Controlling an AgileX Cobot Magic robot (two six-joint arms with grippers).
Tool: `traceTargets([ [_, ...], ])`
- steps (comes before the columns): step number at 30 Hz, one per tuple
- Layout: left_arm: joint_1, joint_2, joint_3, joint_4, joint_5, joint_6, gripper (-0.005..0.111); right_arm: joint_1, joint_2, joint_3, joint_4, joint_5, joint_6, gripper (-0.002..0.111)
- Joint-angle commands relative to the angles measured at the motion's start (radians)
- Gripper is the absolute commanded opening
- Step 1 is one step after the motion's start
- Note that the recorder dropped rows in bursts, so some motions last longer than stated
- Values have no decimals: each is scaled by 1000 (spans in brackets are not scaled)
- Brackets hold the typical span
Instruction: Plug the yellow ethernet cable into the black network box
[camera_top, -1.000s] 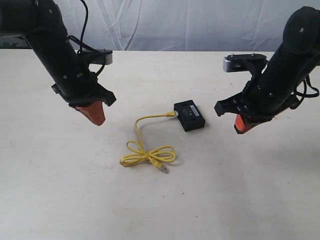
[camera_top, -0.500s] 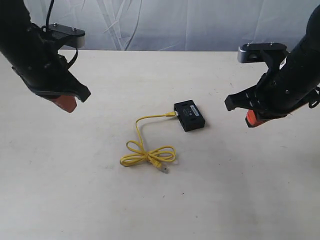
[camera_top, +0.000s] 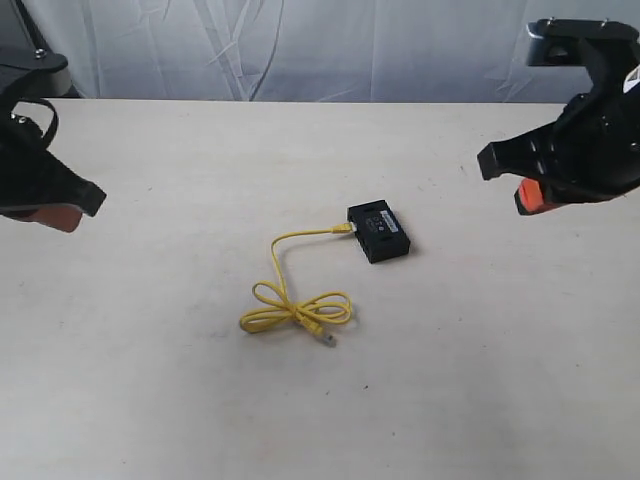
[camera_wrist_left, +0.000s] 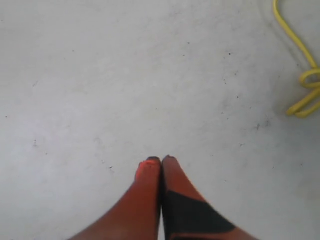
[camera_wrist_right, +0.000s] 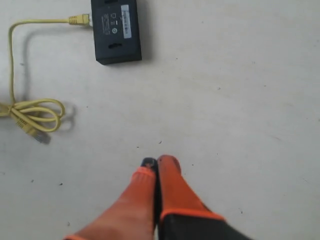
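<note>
The yellow ethernet cable (camera_top: 293, 290) looks plugged into the black network box (camera_top: 379, 232); left gripper (camera_wrist_left: 161, 160) and right gripper (camera_wrist_right: 157, 162) closed, empty, well apart; seemingly nothing left

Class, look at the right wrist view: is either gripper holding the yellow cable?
No. The right gripper is shut on nothing above bare table, and the cable lies loose beside the box.
</note>
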Motion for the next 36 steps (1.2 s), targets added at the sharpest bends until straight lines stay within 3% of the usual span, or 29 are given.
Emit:
traceTargets([
  [1, 8, -81, 57, -9, -62, -8, 0, 0, -70, 4, -28, 12, 7, -1],
  [14, 8, -385, 183, -11, -163, -13, 0, 0, -277, 14, -79, 21, 39, -1],
  [23, 8, -646, 238, -5, -193, -15, 0, 0, -438, 200, -127, -78, 27, -1],
  [29, 8, -790, 313, 327, -206, -372, 0, 0, -538, 264, -155, -130, 54, -1],
  [34, 8, -843, 373, 285, -208, -364, 0, 0, -630, 356, -155, -209, 98, -1],
  [36, 8, -854, 399, 202, -211, -286, 0, 0, -680, 415, -157, -279, 98, -1],
])
